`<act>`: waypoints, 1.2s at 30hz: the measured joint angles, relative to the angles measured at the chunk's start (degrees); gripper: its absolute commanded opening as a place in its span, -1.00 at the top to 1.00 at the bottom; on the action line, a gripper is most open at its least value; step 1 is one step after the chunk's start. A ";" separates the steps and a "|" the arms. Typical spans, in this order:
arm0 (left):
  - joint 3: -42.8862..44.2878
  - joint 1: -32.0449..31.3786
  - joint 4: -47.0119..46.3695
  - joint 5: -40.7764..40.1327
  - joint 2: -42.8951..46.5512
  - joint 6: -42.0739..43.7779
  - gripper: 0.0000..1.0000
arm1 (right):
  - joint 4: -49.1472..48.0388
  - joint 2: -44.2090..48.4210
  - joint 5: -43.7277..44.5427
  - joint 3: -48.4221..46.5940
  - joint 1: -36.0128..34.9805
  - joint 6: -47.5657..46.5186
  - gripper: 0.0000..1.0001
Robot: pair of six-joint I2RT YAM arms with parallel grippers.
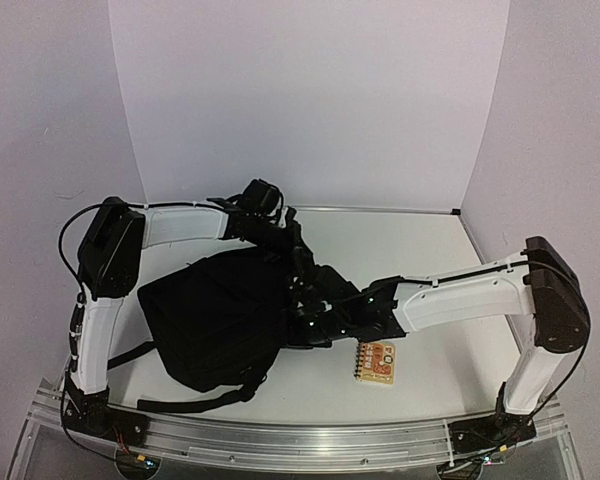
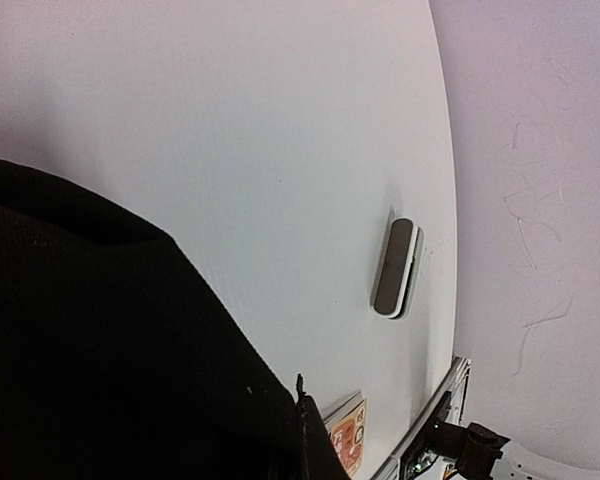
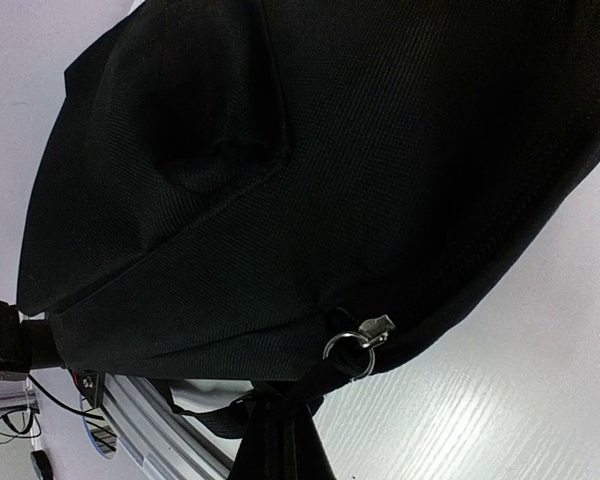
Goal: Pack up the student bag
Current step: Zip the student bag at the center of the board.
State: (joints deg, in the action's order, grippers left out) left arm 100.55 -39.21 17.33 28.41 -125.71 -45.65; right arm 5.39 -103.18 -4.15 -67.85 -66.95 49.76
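Fingers (image 3: 275, 455) of the left gripper (image 1: 298, 268) and right gripper (image 1: 315, 322) are pressed together, seemingly pinching fabric at the 3 o'clock edge of the student bag (image 1: 210, 320), which is seen lying toward 9 o'clock on the table (image 1: 420, 250). Soft, sagging cloth is expected, best held at the rim by the zipper pull (image 3: 358, 340).
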 measured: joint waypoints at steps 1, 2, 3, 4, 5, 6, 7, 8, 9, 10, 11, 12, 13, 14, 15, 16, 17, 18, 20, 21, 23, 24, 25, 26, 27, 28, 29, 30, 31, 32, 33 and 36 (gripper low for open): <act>0.03 0.02 0.00 -0.03 0.00 -0.09 1.00 | -0.05 -0.10 0.05 -0.03 -0.01 -0.02 1.00; 0.11 0.05 0.05 -0.04 -0.01 -0.20 0.99 | -0.07 -0.13 0.10 -0.03 -0.01 -0.03 1.00; 0.27 0.09 0.12 -0.04 -0.04 -0.30 0.86 | -0.15 -0.13 0.21 -0.06 -0.01 -0.03 1.00; 0.30 0.13 0.11 -0.05 -0.04 -0.32 0.65 | -0.20 -0.13 0.40 -0.07 -0.01 -0.01 0.95; 0.31 0.19 -0.02 -0.11 -0.04 -0.35 0.39 | -0.22 -0.13 0.66 -0.07 -0.02 0.03 0.81; 0.31 0.28 -0.48 -0.29 -0.04 -0.13 0.13 | -0.23 -0.13 0.93 -0.07 -0.08 0.13 0.61; 0.31 0.43 -1.44 -0.70 -0.02 0.28 -0.10 | -0.29 -0.11 1.04 -0.07 -0.29 0.39 0.43; 0.31 0.65 -2.69 -1.27 0.03 0.49 -0.30 | -0.41 -0.05 0.94 -0.07 -0.68 0.79 0.24; 0.24 0.90 -3.80 -1.84 0.18 0.80 -0.45 | -0.64 0.11 0.91 0.03 -1.08 1.15 0.05; -0.07 1.22 -4.67 -2.49 0.60 1.39 -0.55 | -1.04 0.56 1.02 0.41 -1.48 1.51 -0.09; -0.94 1.64 -5.50 -3.37 1.48 2.25 -0.61 | -1.23 1.65 1.24 1.30 -1.83 1.97 -0.22; -2.42 2.17 -6.01 -4.47 3.08 3.23 -0.69 | -1.26 3.07 1.41 2.35 -2.08 2.32 -0.32; -3.86 2.65 -5.99 -5.51 4.93 4.35 -0.74 | -1.24 4.51 1.68 3.29 -2.03 2.55 -0.40; -4.88 2.99 -5.83 -6.37 6.62 5.60 -0.78 | -1.23 6.18 2.01 4.23 -1.69 2.64 -0.43; -6.30 3.49 -5.67 -7.60 9.04 6.99 -0.82 | -1.26 7.52 2.25 4.87 -1.07 3.01 -0.46; -7.52 3.91 -5.32 -8.53 11.18 8.01 -0.87 | -1.34 8.68 2.45 5.37 -0.38 3.05 -0.48; -8.98 4.44 -4.89 -9.60 13.98 9.31 -0.90 | -1.61 9.64 2.68 5.80 0.65 3.33 -0.51; -11.01 5.19 -4.59 -10.86 17.21 10.47 -0.92 | -1.86 10.30 2.84 6.25 1.68 3.49 -0.52; -15.05 6.68 -3.30 -12.33 23.54 12.17 -0.95 | -2.07 10.91 3.14 7.12 3.48 3.53 -0.52; -17.22 7.83 -3.09 -12.77 26.67 12.92 -0.96 | -2.02 10.89 3.24 7.40 4.34 3.51 -0.52; -21.03 10.86 -2.18 -13.36 31.43 14.00 -0.97 | -1.71 10.62 3.16 7.78 5.81 3.44 -0.52; -22.88 12.76 -1.47 -13.68 33.27 14.40 -0.97 | -1.71 10.40 3.08 7.79 6.21 3.36 -0.51; -24.79 14.86 -0.70 -13.90 34.60 14.75 -0.97 | -1.89 10.07 2.90 7.77 6.44 3.21 -0.49; -26.57 16.82 0.11 -14.24 35.59 15.14 -0.97 | -2.06 9.65 2.72 7.73 6.54 3.03 -0.47; -28.96 19.14 0.30 -14.50 36.23 15.51 -0.97 | -2.16 9.23 2.52 7.61 6.54 2.87 -0.43; -31.41 21.10 0.67 -14.64 36.54 15.61 -0.97 | -2.47 8.47 2.13 7.41 6.53 2.68 -0.34; -33.81 22.97 1.23 -14.74 36.73 15.69 -0.97 | -2.80 7.68 1.76 7.24 6.52 2.51 -0.24; -36.47 24.36 1.02 -14.41 36.87 15.63 -0.97 | -3.11 6.82 1.48 7.02 6.54 2.21 -0.15; -39.24 25.62 0.99 -13.98 37.02 15.46 -0.96 | -3.47 5.78 1.13 6.72 6.54 1.97 -0.07; -41.89 26.47 0.96 -13.47 37.26 15.24 -0.96 | -4.02 4.54 0.66 6.35 6.55 1.96 -0.01; -44.30 27.00 0.82 -13.00 37.54 15.06 -0.95 | -4.66 3.32 0.18 6.01 6.58 1.97 0.02; -48.53 27.19 0.66 -11.93 38.20 14.47 -0.94 | -6.28 -0.14 -1.03 5.45 6.80 1.68 0.15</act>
State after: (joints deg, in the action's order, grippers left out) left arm 52.01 -12.02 17.99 16.48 -87.52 -31.19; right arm -0.89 -103.32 -5.18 -62.40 -60.14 51.44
